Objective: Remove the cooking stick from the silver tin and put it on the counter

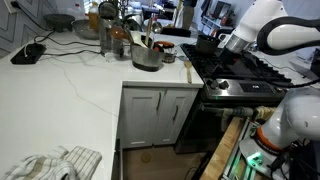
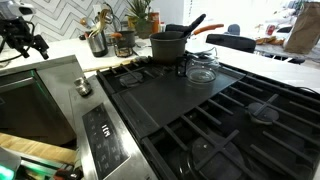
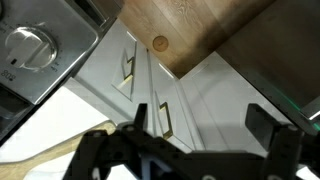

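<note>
The silver tin stands on the white counter near the corner beside the stove. The cooking stick leans out of the tin, its top end above the rim. The tin also shows small and far off in an exterior view. My gripper hangs near the counter's front edge, well away from the tin; it also shows in an exterior view. In the wrist view the gripper is open and empty, looking down at cabinet doors and floor. The tin and stick are out of the wrist view.
A black stove adjoins the counter, with a dark pot and a glass jug on it. Jars and bottles crowd behind the tin. A cloth lies at the counter's near end. White cabinet doors are below.
</note>
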